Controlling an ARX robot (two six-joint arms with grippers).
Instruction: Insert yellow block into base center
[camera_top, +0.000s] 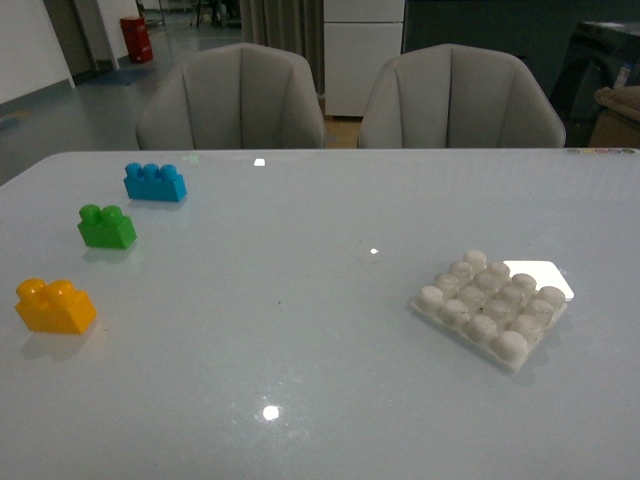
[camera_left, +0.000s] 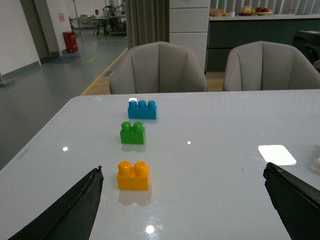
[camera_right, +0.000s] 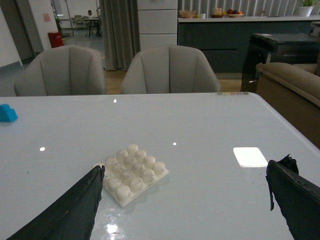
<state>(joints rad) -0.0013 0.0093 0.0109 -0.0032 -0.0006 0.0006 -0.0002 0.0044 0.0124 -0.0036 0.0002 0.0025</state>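
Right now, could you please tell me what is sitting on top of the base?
Nothing sits on the base: all its studs show bare. Its underside against the table is hidden. The yellow block stands apart, far to the left.

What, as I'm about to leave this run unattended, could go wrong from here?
1. The yellow block sits in a row near the green brick; the wide-open left gripper might knock or grab the wrong one.
2. The base lies skewed on the glossy table, far to the right of the block, so pressing could slide it or miss the centre studs.
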